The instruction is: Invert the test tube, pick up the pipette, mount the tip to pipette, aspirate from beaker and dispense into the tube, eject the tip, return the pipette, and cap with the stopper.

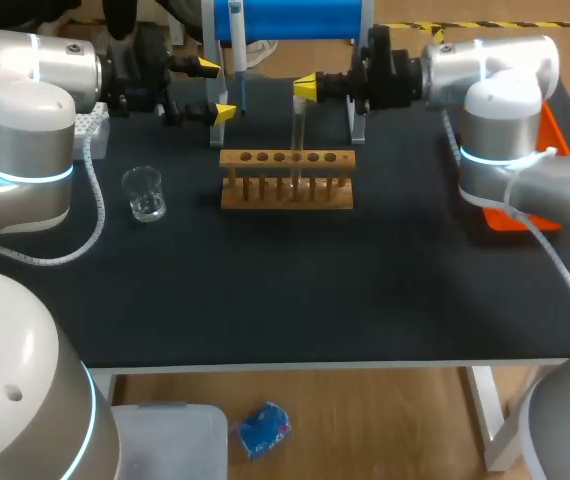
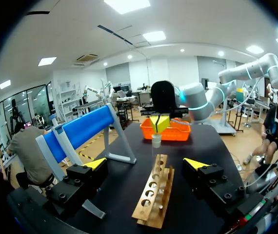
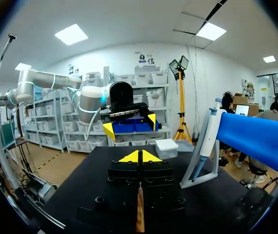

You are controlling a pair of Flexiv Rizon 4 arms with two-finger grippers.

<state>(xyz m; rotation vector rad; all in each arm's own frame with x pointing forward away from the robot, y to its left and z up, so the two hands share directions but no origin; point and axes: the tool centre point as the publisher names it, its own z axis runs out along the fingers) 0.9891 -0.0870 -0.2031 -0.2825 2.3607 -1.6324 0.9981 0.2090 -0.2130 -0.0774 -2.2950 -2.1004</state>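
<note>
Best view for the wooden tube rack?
Head view: whole wooden rack, top holes visible. Left wrist view: lengthwise, foreshortened. Right wrist view: just a sliver below the right gripper.

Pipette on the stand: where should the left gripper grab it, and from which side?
Grip the pipette on its straight handle, below its head on the blue stand. It hangs upright, so the open left gripper should come in level from the left side, fingers straddling it. The right gripper, shut above the test tube, occupies the other side.
</note>
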